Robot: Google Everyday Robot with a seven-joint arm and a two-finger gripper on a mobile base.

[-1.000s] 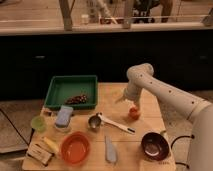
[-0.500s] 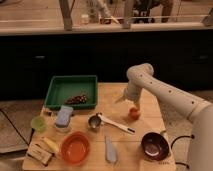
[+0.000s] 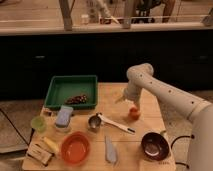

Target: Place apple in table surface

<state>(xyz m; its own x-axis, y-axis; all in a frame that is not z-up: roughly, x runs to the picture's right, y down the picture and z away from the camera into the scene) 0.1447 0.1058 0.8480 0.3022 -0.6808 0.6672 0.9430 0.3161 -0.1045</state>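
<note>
The apple [image 3: 133, 113], small and orange-red, sits on the light wooden table surface [image 3: 112, 95] right of centre. My gripper [image 3: 126, 100] hangs from the white arm [image 3: 165, 95], which reaches in from the right. The gripper is just above and slightly left of the apple, very close to it. I cannot tell whether it touches the apple.
A green tray [image 3: 60, 86] holding a dark item stands at the back left. A metal cup [image 3: 93, 121] and a white utensil [image 3: 116, 123] lie mid-table. An orange-red bowl [image 3: 75, 147], a dark bowl [image 3: 154, 145], a green cup [image 3: 38, 123], a pale blue container [image 3: 64, 116] and a banana [image 3: 50, 145] line the front.
</note>
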